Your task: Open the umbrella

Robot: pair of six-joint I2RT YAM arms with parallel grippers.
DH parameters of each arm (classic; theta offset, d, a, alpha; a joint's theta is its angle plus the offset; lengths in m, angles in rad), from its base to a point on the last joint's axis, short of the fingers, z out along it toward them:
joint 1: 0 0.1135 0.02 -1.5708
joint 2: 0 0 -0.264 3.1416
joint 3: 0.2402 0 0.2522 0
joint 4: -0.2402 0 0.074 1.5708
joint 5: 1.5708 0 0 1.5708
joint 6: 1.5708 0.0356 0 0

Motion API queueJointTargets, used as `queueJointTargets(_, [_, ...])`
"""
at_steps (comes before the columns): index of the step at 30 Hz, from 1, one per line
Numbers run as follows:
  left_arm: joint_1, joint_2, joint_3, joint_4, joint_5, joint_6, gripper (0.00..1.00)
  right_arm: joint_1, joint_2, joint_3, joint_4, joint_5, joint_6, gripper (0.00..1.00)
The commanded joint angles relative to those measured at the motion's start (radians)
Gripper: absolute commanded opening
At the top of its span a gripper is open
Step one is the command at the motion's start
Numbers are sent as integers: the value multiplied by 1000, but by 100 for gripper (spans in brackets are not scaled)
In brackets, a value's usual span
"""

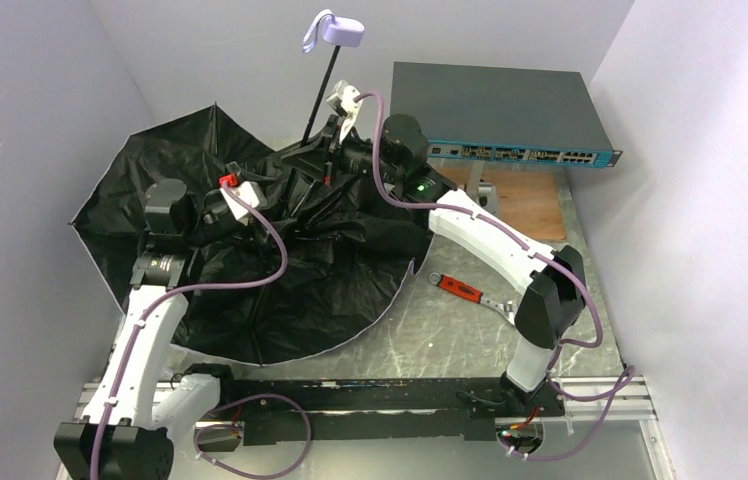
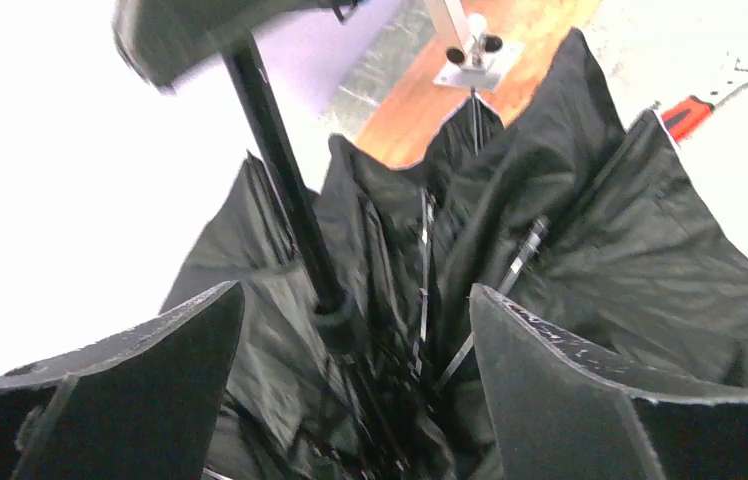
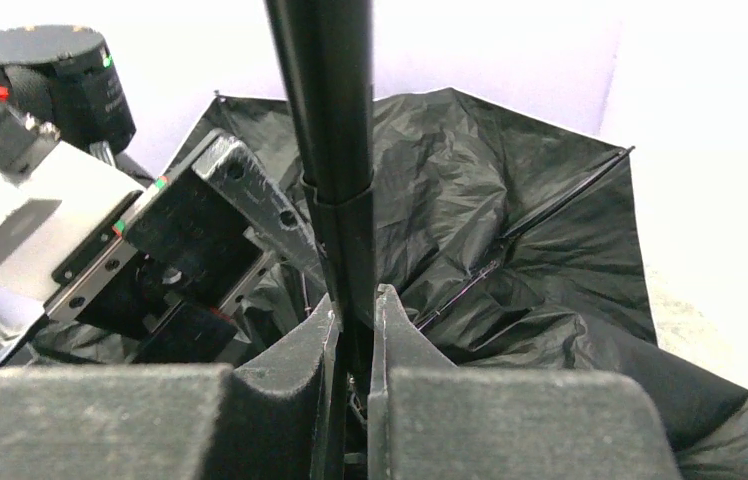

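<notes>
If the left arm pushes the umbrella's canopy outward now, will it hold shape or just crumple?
Probably crumples: the canopy lies slack and creased, ribs half folded. It looks light, so it would likely drag and bunch rather than slide. With only the right end effector clamping the thin shaft, everything may pivot.

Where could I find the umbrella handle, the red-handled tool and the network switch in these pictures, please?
Umbrella handle (image 1: 343,31): top external view, middle of the lavender grip.
Red-handled tool (image 1: 458,288): top external view, on its red grip.
Network switch (image 1: 495,100): top external view, on its dark top panel.
</notes>
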Motion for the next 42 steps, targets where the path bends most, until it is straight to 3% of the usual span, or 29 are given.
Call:
queueJointTargets(1, [-53,20,79,71,-90,-132,79,27,-53,8,89,-31,6,0])
queueJointTargets(5, [-92,63,112,44,-142,-131,49,38,-55,8,93,-35,0,0])
queueJointTargets(11, [-97,109,86,-39,-272,-77,22,38,-65,39,84,-9,-8,0])
queueJointTargets(13, [-77,108,48,-64,-281,-24,22,35,-79,50,76,-2,-8,0])
queueJointTargets(17, [2,136,-4,-103,-283,61,32,23,-94,80,76,-3,14,0])
queueJointTargets(22, [132,230,13,-149,-284,133,28,16,-103,108,98,-15,54,0])
queueJointTargets(29, [182,308,29,-173,-377,235,35,16,-95,158,133,-26,100,0])
queueJointTargets(32, [191,309,43,-163,-373,237,28,18,-99,155,139,-38,104,0])
queueJointTargets(37, [194,268,89,-131,-286,193,1,19,-115,97,143,-65,88,0])
queueJointTargets(42, [194,225,179,-127,-217,131,0,21,-143,11,116,-74,29,0])
